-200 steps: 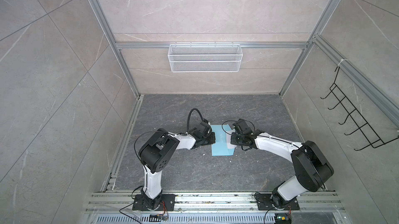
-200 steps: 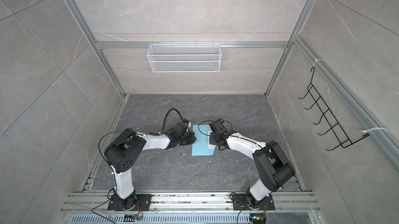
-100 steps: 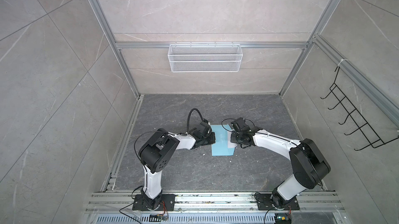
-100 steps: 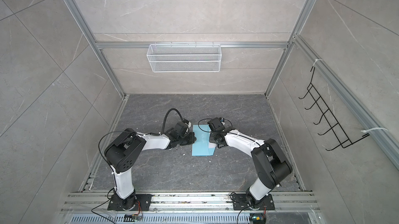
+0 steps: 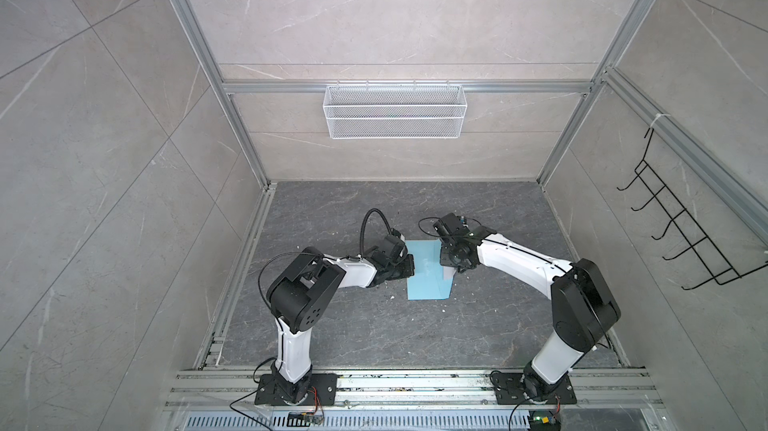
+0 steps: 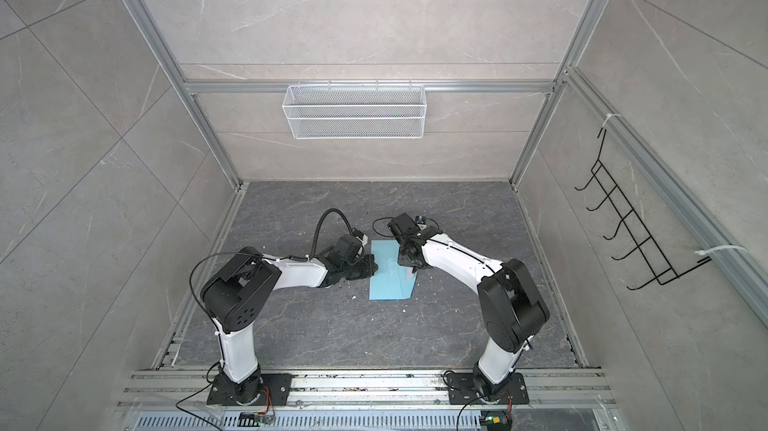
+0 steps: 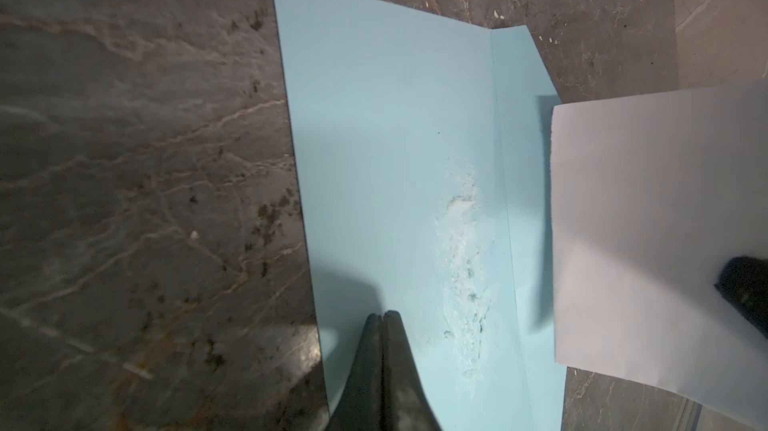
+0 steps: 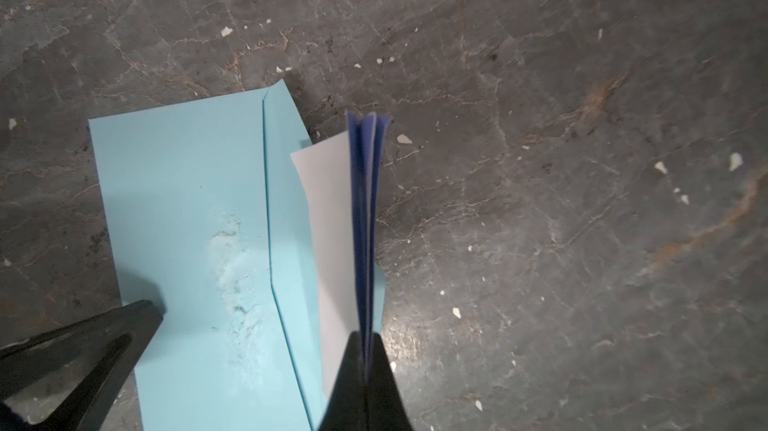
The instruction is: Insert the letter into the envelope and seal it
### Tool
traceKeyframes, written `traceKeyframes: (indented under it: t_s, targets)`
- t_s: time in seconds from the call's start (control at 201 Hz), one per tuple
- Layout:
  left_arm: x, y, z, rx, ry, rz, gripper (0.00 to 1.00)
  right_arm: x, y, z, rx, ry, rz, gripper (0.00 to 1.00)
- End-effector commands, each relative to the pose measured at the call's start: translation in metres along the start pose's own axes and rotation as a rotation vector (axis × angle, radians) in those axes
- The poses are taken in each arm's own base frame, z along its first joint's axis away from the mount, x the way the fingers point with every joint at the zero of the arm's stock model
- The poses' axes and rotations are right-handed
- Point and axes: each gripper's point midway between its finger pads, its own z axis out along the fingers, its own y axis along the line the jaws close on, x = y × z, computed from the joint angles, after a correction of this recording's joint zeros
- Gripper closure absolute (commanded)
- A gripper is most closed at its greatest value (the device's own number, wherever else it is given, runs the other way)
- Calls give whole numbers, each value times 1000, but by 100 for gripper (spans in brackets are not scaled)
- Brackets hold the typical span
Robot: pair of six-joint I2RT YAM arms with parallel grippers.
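The light blue envelope (image 5: 424,274) (image 6: 387,279) lies flat on the dark floor between both arms, its flap (image 7: 521,117) (image 8: 286,183) opened out on the side toward the right arm. My left gripper (image 7: 383,316) (image 5: 410,269) is shut and empty, its tips resting over the envelope's (image 7: 395,150) edge. My right gripper (image 8: 365,341) (image 5: 455,277) is shut on the folded letter (image 8: 332,221) (image 7: 648,221), white outside and dark blue within. It holds the letter edge-on just above the flap. A white scuffed patch (image 7: 461,242) marks the envelope's face.
Small white paper scraps (image 8: 403,138) lie scattered on the floor. A white wire basket (image 5: 395,117) hangs on the back wall and a black hook rack (image 5: 681,233) on the right wall. An aluminium rail (image 5: 395,383) runs along the front.
My right gripper has shifted slightly left and toward the back with the letter, closer over the envelope's flap. The left arm and the envelope have stayed put.
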Motion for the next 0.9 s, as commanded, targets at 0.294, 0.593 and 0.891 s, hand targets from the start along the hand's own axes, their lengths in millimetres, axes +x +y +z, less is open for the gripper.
traceKeyframes:
  t_s: [0.294,0.593,0.891]
  targets:
    - [16,17,3,-60,34,7,100,0,-6,-18,104,121,-175,100]
    - [17,18,4,-60,36,7,100,5,11,-10,57,196,-208,100]
    - [19,18,5,-57,37,7,100,7,26,0,8,217,-200,100]
